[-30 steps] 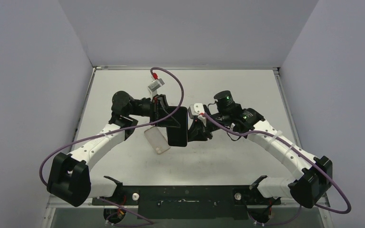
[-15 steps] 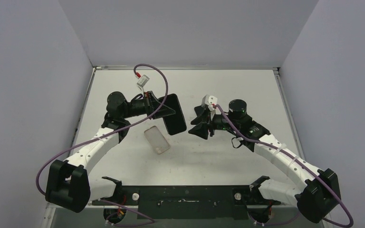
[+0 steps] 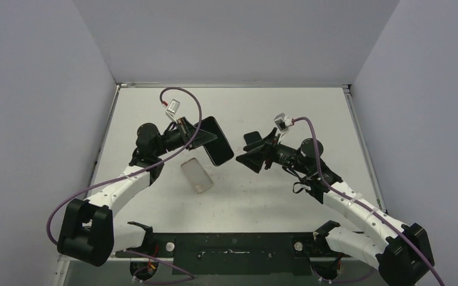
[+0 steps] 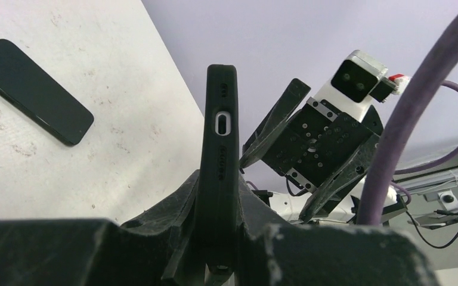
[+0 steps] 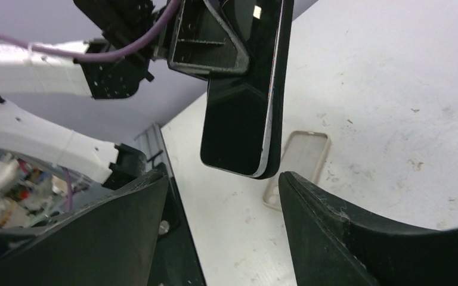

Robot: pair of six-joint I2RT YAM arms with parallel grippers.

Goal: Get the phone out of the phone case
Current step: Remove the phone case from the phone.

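One slip looms: the left gripper (image 3: 201, 136), clamped on the phone case (image 3: 219, 146), could lose it if the empty, wide-spread right gripper (image 3: 251, 151) shoves

Right claw (image 3: 243, 149) has opened and backed off the phone (image 3: 214, 142)

The phone case (image 4: 220, 137) in the black left tool (image 3: 206, 137) is seen as matte black, with a silver-ringed port opening. The phone (image 5: 238, 113) inside it is shown with a glossy black face and a thin silver edge. A second case (image 3: 197, 176), near that tool, is rendered translucent beige. The right tool (image 3: 243, 149) is black. The worktop (image 3: 286, 113) is white, flecked with grey scuffs. Purple cables (image 3: 200, 110) are looped over white arms (image 3: 125, 182).
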